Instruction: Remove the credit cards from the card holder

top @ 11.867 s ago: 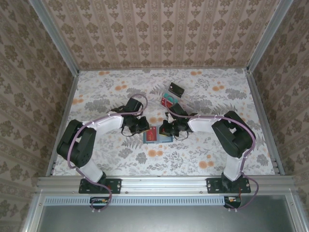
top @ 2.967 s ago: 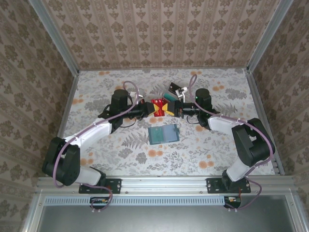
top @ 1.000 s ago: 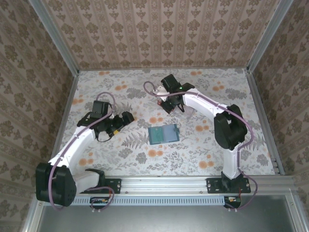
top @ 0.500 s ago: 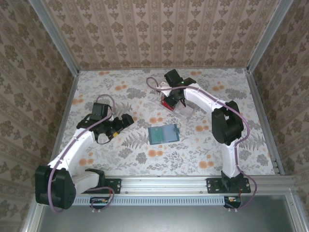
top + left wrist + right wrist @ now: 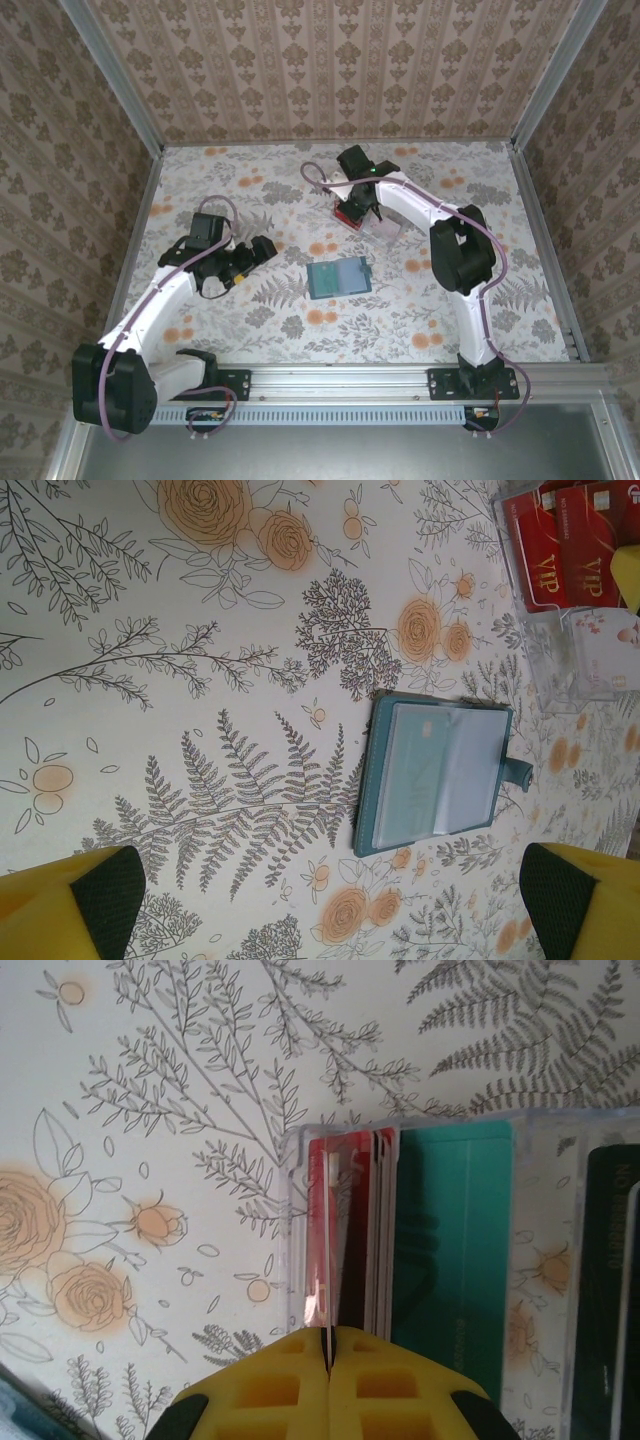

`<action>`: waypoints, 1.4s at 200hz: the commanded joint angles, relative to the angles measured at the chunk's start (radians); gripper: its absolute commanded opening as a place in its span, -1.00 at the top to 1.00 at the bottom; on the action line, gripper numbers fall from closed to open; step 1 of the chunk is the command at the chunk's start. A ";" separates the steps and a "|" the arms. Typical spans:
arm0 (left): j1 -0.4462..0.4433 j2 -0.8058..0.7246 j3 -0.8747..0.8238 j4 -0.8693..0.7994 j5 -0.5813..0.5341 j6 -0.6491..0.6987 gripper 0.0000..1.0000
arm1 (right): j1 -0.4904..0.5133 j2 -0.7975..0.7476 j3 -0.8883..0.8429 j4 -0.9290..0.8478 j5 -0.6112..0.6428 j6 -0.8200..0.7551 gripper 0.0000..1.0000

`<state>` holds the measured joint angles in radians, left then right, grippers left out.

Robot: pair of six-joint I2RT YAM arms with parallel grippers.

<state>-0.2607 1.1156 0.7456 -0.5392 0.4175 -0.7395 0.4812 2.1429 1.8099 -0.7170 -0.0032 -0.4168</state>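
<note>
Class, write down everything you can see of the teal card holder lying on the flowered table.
The card holder is a small teal rectangle lying flat near the middle of the flowered table. Its pale blue-grey, slightly glossy slotted lining faces up inside a teal border, thicker along one side. A small teal tab sticks out from the opposite side. It touches only the table, lying apart from the clear box; a card is inside.

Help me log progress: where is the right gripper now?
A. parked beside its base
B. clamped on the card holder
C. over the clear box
C: the right gripper, shut on a red card, hangs over the clear box; the card holder lies apart.
</note>
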 commanded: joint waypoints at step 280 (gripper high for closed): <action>-0.077 0.067 -0.008 0.067 -0.103 -0.080 -1.00 | 0.241 -0.442 -0.605 0.128 -0.157 0.914 -0.24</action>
<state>-0.3283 1.1793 0.7456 -0.4877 0.3389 -0.7933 0.6971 1.6775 1.2434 -0.6281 -0.1383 0.3241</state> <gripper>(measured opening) 0.993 0.617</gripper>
